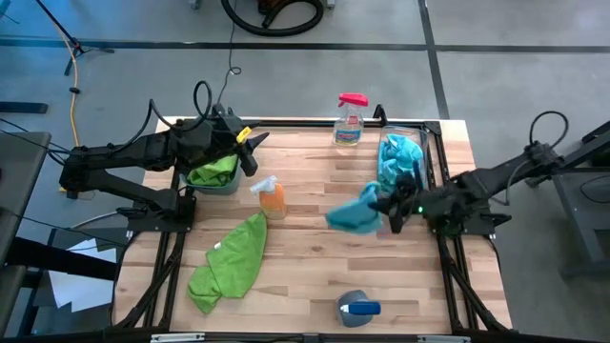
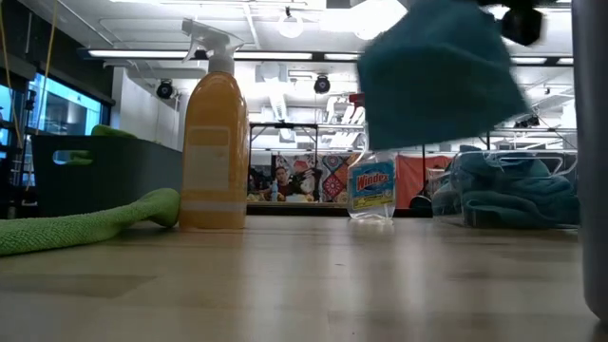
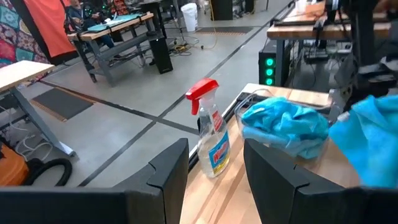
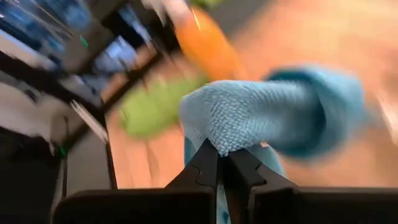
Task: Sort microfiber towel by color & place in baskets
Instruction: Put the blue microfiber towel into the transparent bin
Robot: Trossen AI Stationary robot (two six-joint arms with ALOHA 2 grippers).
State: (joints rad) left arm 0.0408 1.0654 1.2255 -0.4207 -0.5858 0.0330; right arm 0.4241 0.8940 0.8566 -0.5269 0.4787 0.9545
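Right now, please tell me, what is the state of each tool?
Left tool: open, holding nothing, above the teal-green basket.
Right tool: closed on a blue towel, lifted off the table.

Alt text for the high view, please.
The right gripper holds a blue towel above the wooden table, beside the clear basket. The left gripper hovers by the green basket; a green towel lies loose.

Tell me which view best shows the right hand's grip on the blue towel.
Right wrist view: the right hand is pinched shut on the blue towel. High view shows it held beside the clear basket; low view, hanging; left wrist, an edge.
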